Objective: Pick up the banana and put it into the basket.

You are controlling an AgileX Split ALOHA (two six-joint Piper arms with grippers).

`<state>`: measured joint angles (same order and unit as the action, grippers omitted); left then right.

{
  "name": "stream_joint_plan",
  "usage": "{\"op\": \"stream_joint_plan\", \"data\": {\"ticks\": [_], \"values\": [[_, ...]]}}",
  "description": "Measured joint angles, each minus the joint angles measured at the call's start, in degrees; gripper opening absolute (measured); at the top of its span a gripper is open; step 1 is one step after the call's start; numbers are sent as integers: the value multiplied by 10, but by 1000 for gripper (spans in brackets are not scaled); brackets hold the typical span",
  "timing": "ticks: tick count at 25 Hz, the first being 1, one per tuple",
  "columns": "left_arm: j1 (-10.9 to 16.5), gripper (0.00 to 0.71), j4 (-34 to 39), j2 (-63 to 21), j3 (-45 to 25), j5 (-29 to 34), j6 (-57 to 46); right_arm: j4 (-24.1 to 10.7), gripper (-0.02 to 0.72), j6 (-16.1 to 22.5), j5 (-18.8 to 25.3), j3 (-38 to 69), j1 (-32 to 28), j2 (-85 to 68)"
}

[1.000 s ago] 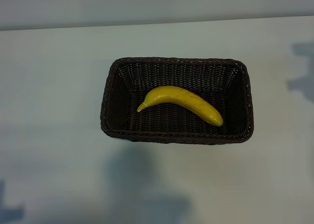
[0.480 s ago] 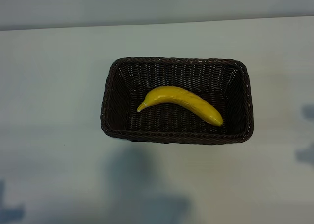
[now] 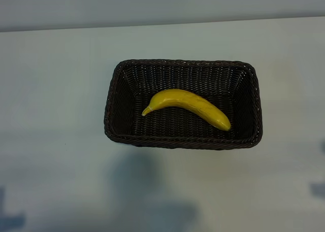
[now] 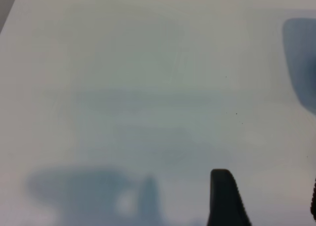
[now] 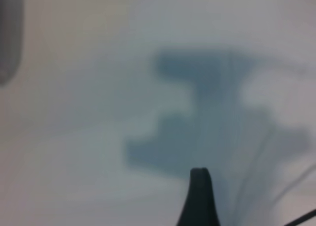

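Note:
The yellow banana [image 3: 187, 106] lies on the floor of the dark brown wicker basket [image 3: 183, 142], running diagonally with its stem tip toward the basket's left end. Neither arm shows in the exterior view. In the left wrist view my left gripper [image 4: 269, 191] hangs over bare white table, open, one dark finger [image 4: 224, 199] in full sight and the other only a sliver at the picture's edge. The right wrist view shows my right gripper [image 5: 259, 201] over bare table too, with one dark finger [image 5: 199, 199] in clear view and a thin black sliver at the lower right corner. Banana and basket appear in neither wrist view.
The basket stands mid-table on a white tabletop [image 3: 56, 115], whose far edge meets a grey wall [image 3: 152, 6]. Soft arm shadows fall on the table in front of the basket [image 3: 142, 191] and at the right edge [image 3: 319, 187].
The shadow at the exterior view's right edge has slid from beside the basket toward the table's front. Banana and basket have not moved.

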<state>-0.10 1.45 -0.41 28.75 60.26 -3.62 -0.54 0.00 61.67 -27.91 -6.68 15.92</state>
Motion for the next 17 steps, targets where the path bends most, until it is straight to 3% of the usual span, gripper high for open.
{"op": "stream_joint_plan", "data": {"ticks": [9,17], "values": [[0,450,0,0,0,0,1,0,579,0,1,0,0,-157],[0,450,0,0,0,0,1,0,578,0,0,0,0,-163]]}}
